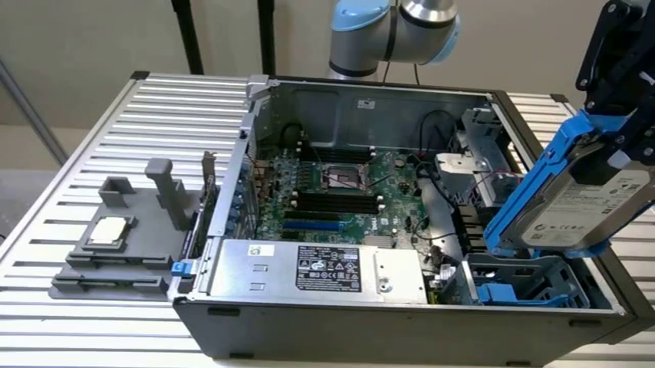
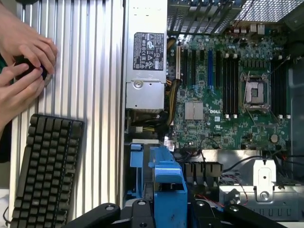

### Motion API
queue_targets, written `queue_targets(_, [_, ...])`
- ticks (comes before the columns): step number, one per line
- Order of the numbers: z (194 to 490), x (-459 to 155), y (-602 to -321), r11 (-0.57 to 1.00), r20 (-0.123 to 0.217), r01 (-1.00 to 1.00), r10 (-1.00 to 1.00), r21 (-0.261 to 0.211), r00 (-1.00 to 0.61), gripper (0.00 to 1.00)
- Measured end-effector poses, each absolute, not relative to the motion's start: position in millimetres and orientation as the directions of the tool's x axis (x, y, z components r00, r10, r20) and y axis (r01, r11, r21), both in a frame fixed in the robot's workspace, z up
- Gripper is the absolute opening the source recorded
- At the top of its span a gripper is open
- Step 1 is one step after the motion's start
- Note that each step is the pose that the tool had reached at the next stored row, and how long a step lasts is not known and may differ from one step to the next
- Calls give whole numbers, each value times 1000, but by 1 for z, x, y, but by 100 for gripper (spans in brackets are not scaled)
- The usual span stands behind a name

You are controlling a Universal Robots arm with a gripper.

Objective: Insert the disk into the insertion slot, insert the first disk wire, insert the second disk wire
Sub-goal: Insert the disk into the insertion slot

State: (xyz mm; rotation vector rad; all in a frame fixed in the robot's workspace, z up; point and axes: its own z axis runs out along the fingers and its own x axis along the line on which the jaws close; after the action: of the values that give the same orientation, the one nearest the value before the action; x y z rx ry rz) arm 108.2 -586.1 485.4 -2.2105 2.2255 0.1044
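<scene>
The disk (image 1: pixel 588 203), a silver-grey drive with a pale label in a bright blue carrier, hangs tilted at the exterior view's right, above the open computer case. My gripper (image 1: pixel 618 142) is shut on its upper end. Just below the disk's lower edge, in the case's near right corner, sits the insertion slot (image 1: pixel 532 282), a greyish-blue cage with blue tabs. In the wrist view the blue carrier of the disk (image 2: pixel 169 183) is clamped between my gripper (image 2: pixel 168 211) fingers, with the insertion slot (image 2: pixel 137 164) beneath it. I cannot make out which cables are the disk wires.
The case holds a green motherboard (image 1: pixel 338 192) and a silver labelled power-supply box (image 1: pixel 317 268). A grey holder block with a square chip (image 1: pixel 110 234) stands on the slatted table at the exterior view's left. A person's hands (image 2: pixel 23 61) and a black keyboard (image 2: pixel 45 171) lie beside the case.
</scene>
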Motion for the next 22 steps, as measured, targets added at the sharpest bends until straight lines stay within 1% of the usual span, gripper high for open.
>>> queue_targets(8, [475,115,-590,6,-49,-998,-999,64,-9,33])
queue_targets(22, [450,115,-593,5,-49,-998,-999,64,-8,33])
